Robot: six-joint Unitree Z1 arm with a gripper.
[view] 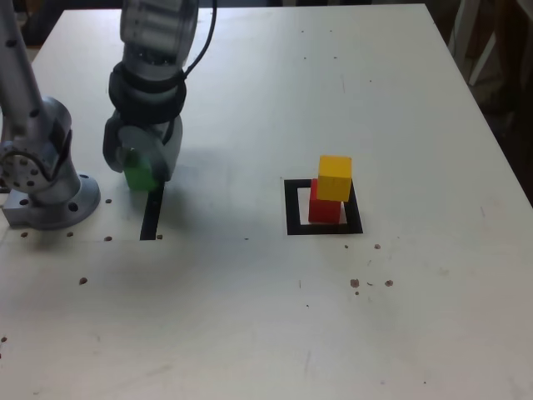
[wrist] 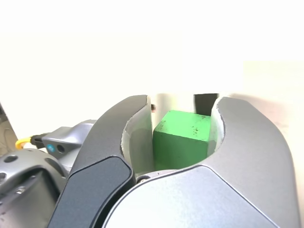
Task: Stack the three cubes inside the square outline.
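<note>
A grey robotic arm's gripper (view: 141,171) is reaching down to a white tabletop (view: 250,325) at the exterior view's left, its two curved dark-grey jaws pressing in on either side of a small solid green cube (wrist: 181,140). In the wrist view the green cube is sitting between the pale inner pads (wrist: 137,142) of the jaws, touching them on both sides, so the tool is clamped on the cube. In the exterior view the cube is peeking out beneath the gripper, just at the far end of a thin black straight slot (view: 151,215) marked on the table, beside the arm's round metal base (view: 46,187). Well apart, toward the exterior view's right, a small yellow cube (view: 335,177) is resting on top of a small red cube (view: 324,207), slightly offset, and the red cube is standing inside the thick black square outline (view: 293,208) with its white centre. Small dark specks are dotting the near part of the tabletop
</note>
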